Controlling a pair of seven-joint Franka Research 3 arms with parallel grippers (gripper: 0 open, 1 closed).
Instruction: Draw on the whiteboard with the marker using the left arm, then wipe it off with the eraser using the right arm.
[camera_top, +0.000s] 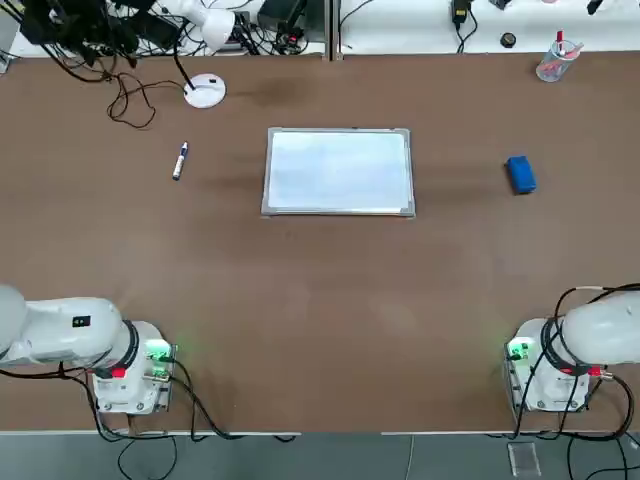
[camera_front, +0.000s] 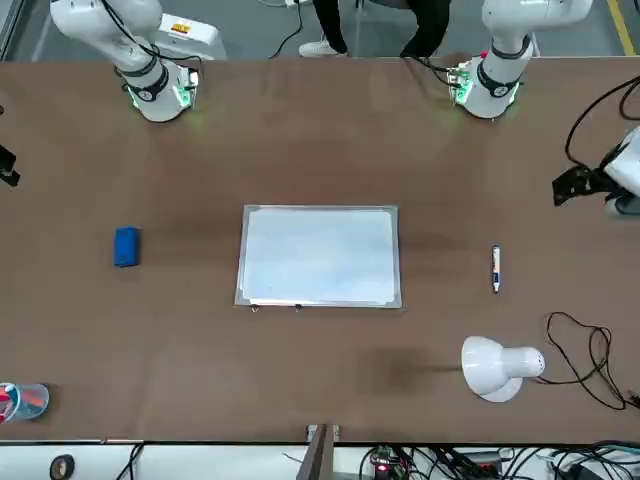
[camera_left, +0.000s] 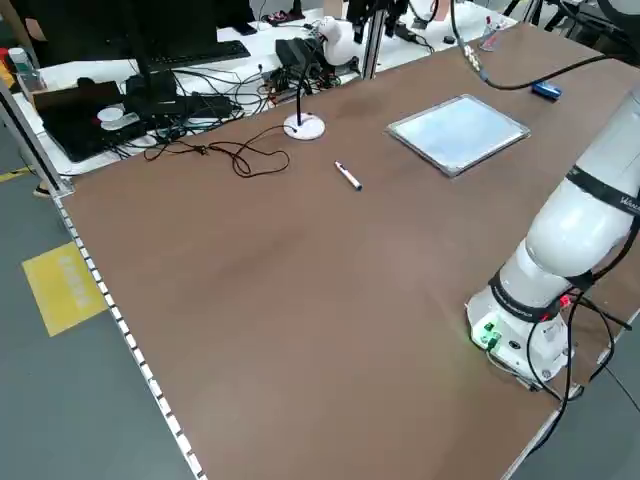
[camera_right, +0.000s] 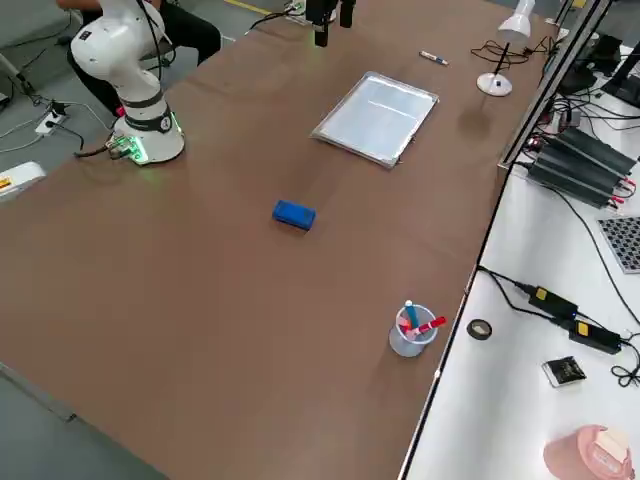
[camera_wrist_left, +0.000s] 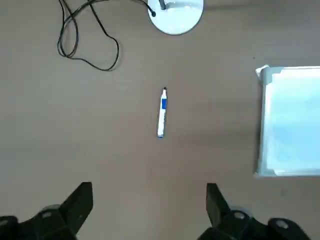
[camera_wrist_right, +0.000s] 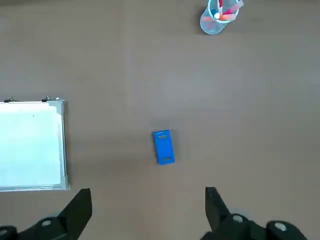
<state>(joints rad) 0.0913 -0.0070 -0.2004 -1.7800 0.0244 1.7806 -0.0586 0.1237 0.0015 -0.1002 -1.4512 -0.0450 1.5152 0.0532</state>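
Whiteboard (camera_top: 339, 171) lies mid-table, still blank, with eraser (camera_top: 520, 174) well apart toward the right arm and marker (camera_top: 180, 161) well apart toward the left arm, both untouched. Left gripper (camera_wrist_left: 149, 210) and right gripper (camera_wrist_right: 148, 212) hang high with fingers spread wide, holding nothing. Marker is slim and round, so an off-centre pinch could roll it away.

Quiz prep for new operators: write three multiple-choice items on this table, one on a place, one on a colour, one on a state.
1. Seen from overhead, the marker lies where relative to the whiteboard?
A. left of it
B. on it
C. right of it

2. The eraser is which colour?
A. red
B. blue
C. yellow

3. The left claw is:
A. shut on the marker
B. shut, holding nothing
C. open, holding nothing

Answers: 1 A, bare table separates them. 2 B, a bright blue block. 3 C, its fingers stand apart above the marker.
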